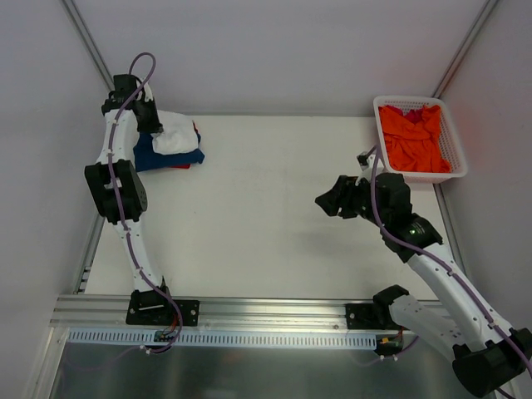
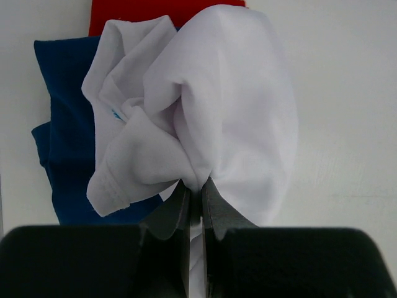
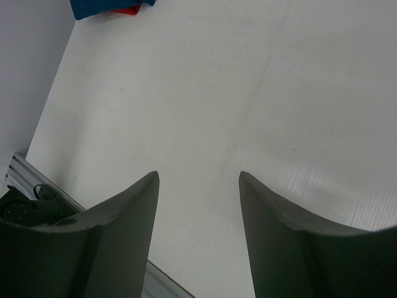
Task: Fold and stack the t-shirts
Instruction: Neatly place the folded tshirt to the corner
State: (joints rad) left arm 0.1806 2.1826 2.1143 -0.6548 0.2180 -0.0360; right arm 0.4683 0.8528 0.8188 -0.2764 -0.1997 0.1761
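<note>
Two grippers: left gripper (image 2: pixel 193 186) clamps the crumpled white t-shirt (image 2: pixel 229 105), lying on the dark blue t-shirt (image 2: pixel 62 124) and red t-shirt (image 2: pixel 142 9) at the table's (image 1: pixel 274 216) far-left corner; right gripper (image 3: pixel 198 177) hangs open, holding nothing; orange t-shirt (image 1: pixel 413 141) fills the basket (image 1: pixel 451 145).

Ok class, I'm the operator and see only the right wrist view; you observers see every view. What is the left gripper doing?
Observer: The left gripper is shut on the white shirt.
Operator: Where does that shirt lie?
Observer: Bunched on top of the blue shirt, at the far left corner of the table.
Operator: Any other shirts?
Observer: An orange shirt lies crumpled in the basket, far right.
</note>
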